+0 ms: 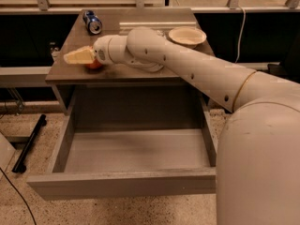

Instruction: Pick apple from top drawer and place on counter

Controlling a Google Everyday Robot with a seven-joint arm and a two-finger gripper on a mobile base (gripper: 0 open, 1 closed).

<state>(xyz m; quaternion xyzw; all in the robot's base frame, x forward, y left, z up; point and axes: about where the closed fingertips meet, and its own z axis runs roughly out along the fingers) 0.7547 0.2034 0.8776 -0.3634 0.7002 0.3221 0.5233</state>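
Note:
The apple (93, 65) is small and red and lies at the front left of the dark brown counter (75, 37). Only its lower part shows, under my gripper. My gripper (70, 57) is cream coloured, points left over the counter's left front corner and lies right over the apple, wide open and clear of it. My arm reaches in from the lower right across the counter. The top drawer (136, 149) is pulled wide open below the counter, and its flat grey bottom holds nothing.
A blue soda can (92, 21) lies on its side at the back left of the counter. A cream bowl (187, 35) stands at the back right. A black bar (29, 144) lies on the floor left of the drawer.

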